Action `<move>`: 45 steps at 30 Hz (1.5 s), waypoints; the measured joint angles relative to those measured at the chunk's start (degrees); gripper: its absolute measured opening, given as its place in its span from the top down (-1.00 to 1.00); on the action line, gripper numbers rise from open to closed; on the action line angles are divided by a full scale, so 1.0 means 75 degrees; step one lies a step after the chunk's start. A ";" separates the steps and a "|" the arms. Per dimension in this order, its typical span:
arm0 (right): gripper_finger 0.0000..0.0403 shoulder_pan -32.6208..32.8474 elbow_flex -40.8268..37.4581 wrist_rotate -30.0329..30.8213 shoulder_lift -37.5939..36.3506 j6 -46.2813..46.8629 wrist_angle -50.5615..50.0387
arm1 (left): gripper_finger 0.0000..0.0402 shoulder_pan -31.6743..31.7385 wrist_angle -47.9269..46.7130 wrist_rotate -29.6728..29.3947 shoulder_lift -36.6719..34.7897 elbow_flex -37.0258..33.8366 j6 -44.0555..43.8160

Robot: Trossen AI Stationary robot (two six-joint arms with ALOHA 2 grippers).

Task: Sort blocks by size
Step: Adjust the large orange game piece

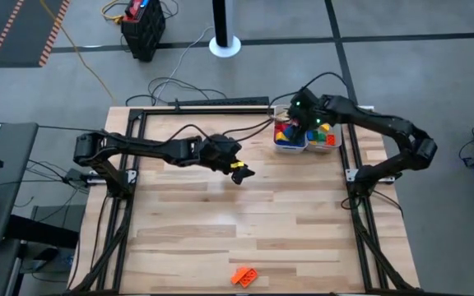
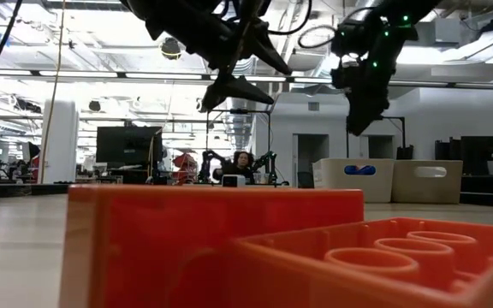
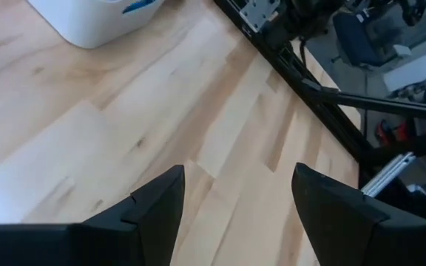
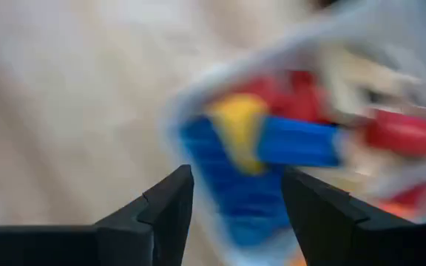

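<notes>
Now both grippers open: right gripper (image 4: 235,214) over blocks (image 1: 303,134).

The high view looks straight down on my whole table (image 1: 220,222) from well above. The low view sits at table-top height, pressed close behind an orange brick (image 2: 229,248), facing level into the room. My left wrist view looks down onto bare boards; my right wrist view hangs close above the white tray (image 4: 198,96) of blocks (image 4: 272,148), which the high view shares.
</notes>
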 joint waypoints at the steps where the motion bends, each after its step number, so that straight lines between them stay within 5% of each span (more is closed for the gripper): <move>1: -0.16 0.0164 -0.0003 -0.0332 0.0000 0.0023 0.0023 | -0.20 0.0033 -0.0013 -0.0003 0.0000 0.0000 0.0100; 6: -0.16 0.1595 -0.0006 -0.1177 -0.0013 0.0373 0.0043 | -0.21 0.0320 -0.0688 0.0500 -0.0199 -0.0003 0.0680; 15: -0.16 0.4587 -0.0009 -0.0316 -0.0006 0.3188 0.0395 | -0.21 0.0226 -0.2683 0.1716 -0.0839 -0.0003 0.3742; 23: -0.16 0.7381 -0.0006 -0.0090 0.0357 0.4739 0.3095 | -0.21 -0.0060 -0.4211 0.1904 -0.0833 -0.0066 0.5591; 27: -0.16 0.8491 0.0317 0.0305 0.1179 0.4613 0.4556 | -0.21 -0.0064 -0.4206 0.2936 -0.0833 -0.0099 0.6328; 35: -0.10 0.9195 0.2500 0.0638 0.3509 0.4534 0.3844 | -0.21 -0.0213 -0.4215 0.2808 -0.0831 -0.0099 0.6757; 45: -0.07 0.9203 0.4463 -0.0286 0.5244 0.4110 0.2410 | -0.21 0.0307 -0.5137 0.2571 -0.0831 -0.0099 0.6651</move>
